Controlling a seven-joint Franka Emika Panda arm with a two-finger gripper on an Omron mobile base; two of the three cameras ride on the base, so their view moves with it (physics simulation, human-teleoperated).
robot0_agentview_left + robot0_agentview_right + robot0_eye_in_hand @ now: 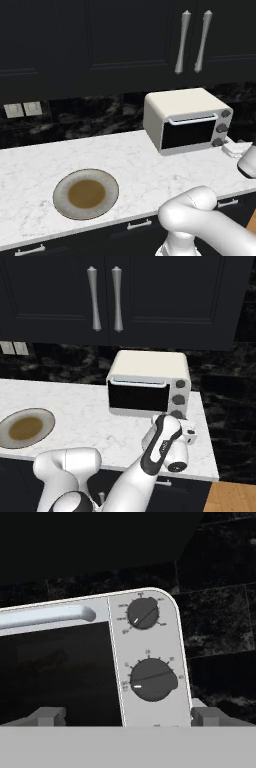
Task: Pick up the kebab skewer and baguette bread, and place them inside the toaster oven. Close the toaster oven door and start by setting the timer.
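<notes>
Left base view. The toaster oven (187, 120) stands at the right centre of the frame on a white marble desk (140, 165), its door (189, 132) shut with the white bar handle (192, 119) along the top edge and three dark knobs down its right side. A round plate (86, 194) with a brown centre lies at lower left, bare of food; neither the skewer nor the bread can be made out on the desk, so both are judged to be already inside the oven, though the dark glass does not let this be confirmed. Black cabinets with two silver pulls fill the top of the frame, above a black stone wall with pale outlets at far left.

Right base view. The arm rises from lower left and carries the hand (189, 435) to the oven's lower right corner, just before the knob column (178, 398). Door closing appears complete; the step in hand is judged to be setting the timer.

Hand view. The camera faces the oven's control panel (147, 662): an upper knob (143, 613) and a larger lower knob (152, 680), with the handle's end at upper left. The two fingertips (47, 716) stand wide apart at the bottom edge, holding nothing. The next move calls for advancing so the fingers straddle one knob, closing on it, then rotating the wrist; which knob is the timer cannot be read.
</notes>
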